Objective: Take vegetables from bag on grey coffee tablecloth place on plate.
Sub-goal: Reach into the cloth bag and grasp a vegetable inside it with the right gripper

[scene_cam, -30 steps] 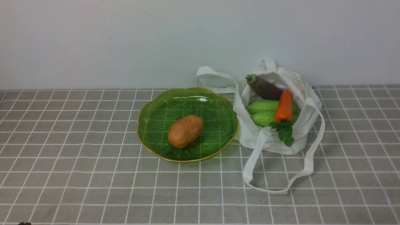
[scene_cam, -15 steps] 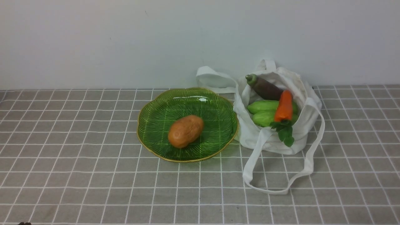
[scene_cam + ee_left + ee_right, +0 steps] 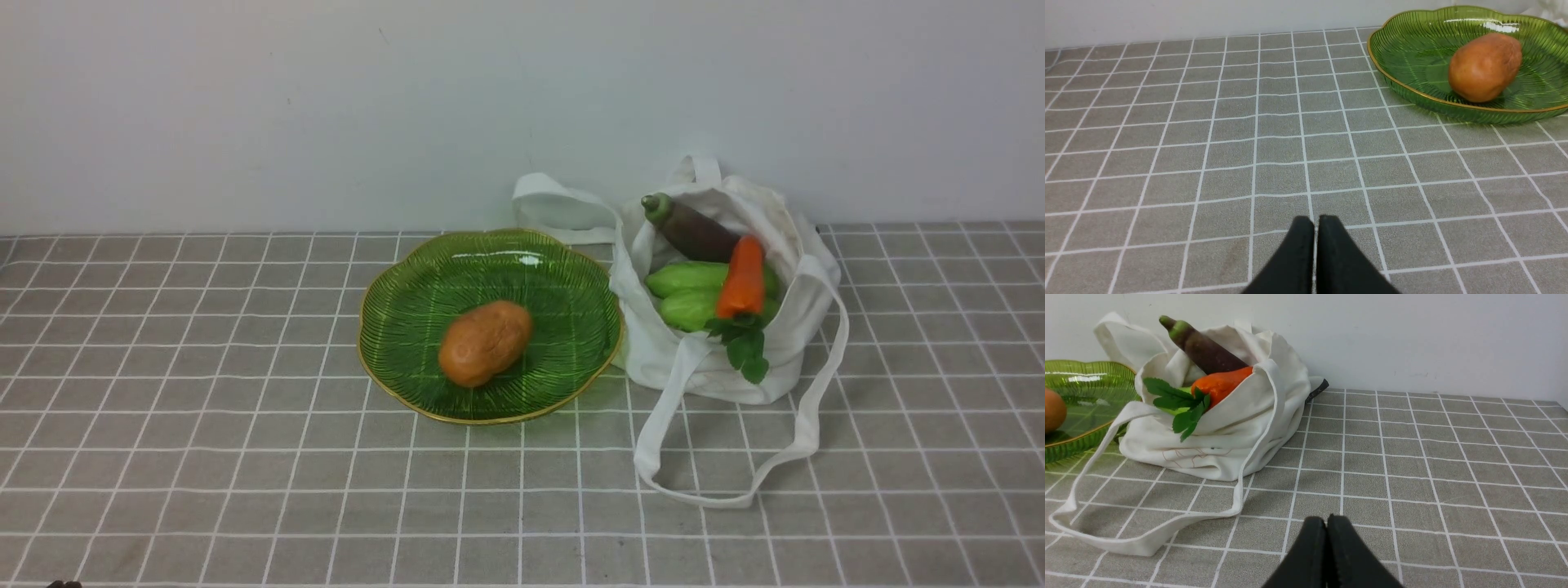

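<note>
nothing has shifted over the last second: the front view reads the same throughout. the potato [image 3: 485,343] lies on the plate [image 3: 490,260]. the carrot [image 3: 743,278], two cucumbers [image 3: 682,279] and the eggplant [image 3: 695,233] sit in the bag [image 3: 710,377], just right of the plate on the tablecloth [image 3: 204,367]. i read this as a pause between picks, with one piece delivered, four left and no reach begun.

neither arm shows in the front view. my left pincer [image 3: 1316,228] is closed tip to tip on nothing. it is held low over the near left of the bench and aimed at the far wall, with the plate well apart to its far right. my right pincer [image 3: 1326,528] is likewise pressed together and empty, low over the near bench. the bag sits to its far left, and the bag's strap [image 3: 1167,528] loops across the cloth toward it.

the carrot lies topmost, its leaves hanging over the bag's near lip, so i judge it the easiest next pick for the right arm.
</note>
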Available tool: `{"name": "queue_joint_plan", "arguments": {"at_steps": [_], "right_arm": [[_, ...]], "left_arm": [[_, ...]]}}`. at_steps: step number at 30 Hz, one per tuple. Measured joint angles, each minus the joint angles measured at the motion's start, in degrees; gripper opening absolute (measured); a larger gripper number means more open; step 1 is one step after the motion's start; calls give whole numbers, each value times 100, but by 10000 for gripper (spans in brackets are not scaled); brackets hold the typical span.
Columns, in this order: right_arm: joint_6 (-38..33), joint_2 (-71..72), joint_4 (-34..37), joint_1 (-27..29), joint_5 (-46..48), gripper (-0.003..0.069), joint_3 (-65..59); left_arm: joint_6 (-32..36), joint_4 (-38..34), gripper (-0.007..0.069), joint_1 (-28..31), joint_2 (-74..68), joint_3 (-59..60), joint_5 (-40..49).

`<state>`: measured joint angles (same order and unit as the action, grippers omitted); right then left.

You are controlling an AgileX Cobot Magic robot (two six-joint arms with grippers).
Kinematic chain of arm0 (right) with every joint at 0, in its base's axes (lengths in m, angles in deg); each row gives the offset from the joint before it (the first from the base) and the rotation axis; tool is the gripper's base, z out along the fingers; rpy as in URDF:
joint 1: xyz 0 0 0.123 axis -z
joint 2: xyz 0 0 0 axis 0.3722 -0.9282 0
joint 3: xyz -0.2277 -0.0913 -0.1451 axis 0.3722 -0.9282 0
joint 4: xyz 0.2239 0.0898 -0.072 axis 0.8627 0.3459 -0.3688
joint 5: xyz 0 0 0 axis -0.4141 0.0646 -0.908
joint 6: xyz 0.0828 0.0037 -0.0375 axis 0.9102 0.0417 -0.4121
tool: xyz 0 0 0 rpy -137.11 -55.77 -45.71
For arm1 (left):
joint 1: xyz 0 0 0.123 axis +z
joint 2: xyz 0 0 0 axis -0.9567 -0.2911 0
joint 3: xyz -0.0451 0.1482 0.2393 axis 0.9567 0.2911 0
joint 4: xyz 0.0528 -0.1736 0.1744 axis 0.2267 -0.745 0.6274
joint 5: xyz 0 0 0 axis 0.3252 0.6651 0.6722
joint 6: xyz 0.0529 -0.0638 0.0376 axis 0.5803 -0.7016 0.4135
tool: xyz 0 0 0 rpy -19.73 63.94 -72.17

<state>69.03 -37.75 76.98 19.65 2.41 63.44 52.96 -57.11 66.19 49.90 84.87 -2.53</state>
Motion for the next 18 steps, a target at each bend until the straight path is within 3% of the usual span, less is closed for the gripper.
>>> {"name": "queue_joint_plan", "arguments": {"at_steps": [6, 9, 11, 12, 14, 18], "right_arm": [[169, 0, 217, 0, -45, -15, 0], [1300, 0, 2097, 0, -219, -15, -6], [1556, 0, 2555, 0, -252, -15, -6], [1965, 0, 3441, 0, -298, -15, -6], [2129, 0, 4055, 0, -349, -15, -6], [2152, 0, 4531, 0, -531, -15, -6]], "left_arm": [[0, 0, -5, 0, 0, 0, 0], [0, 0, -5, 0, 0, 0, 0], [0, 0, -5, 0, 0, 0, 0], [0, 0, -5, 0, 0, 0, 0], [0, 0, -5, 0, 0, 0, 0], [0, 0, -5, 0, 0, 0, 0]]}}
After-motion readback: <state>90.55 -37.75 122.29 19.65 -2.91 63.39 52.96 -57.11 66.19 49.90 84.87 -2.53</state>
